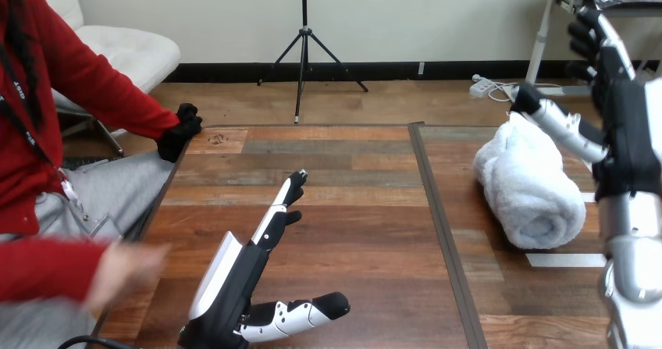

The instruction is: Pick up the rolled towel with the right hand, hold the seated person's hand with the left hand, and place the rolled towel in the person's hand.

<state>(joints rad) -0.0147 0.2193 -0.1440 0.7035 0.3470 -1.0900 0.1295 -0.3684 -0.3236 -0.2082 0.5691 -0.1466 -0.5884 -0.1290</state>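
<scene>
At the left edge of the worktop [351, 201], the person's far hand [181, 129] rests on the far corner. The person's near hand [125, 267] hovers, blurred, just off the near left edge. Right of it, the left robot hand [234, 283] is low over the near part of the worktop with its palm turned to the right. Its fingers [282, 201] are straight and point to the far side, and its thumb [312, 311] stretches out to the right. It is apart from both of the person's hands and grips nothing. The rolled towel [531, 185], white, lies on the right part of the worktop, running from far left to near right. A strip of white tape [564, 260] lies just on its near side. At the right edge the right robot hand [621, 107] is raised above the worktop, fingers straight and pointing up. Its thumb reaches left over the towel's far end; whether it touches the towel cannot be told.
</scene>
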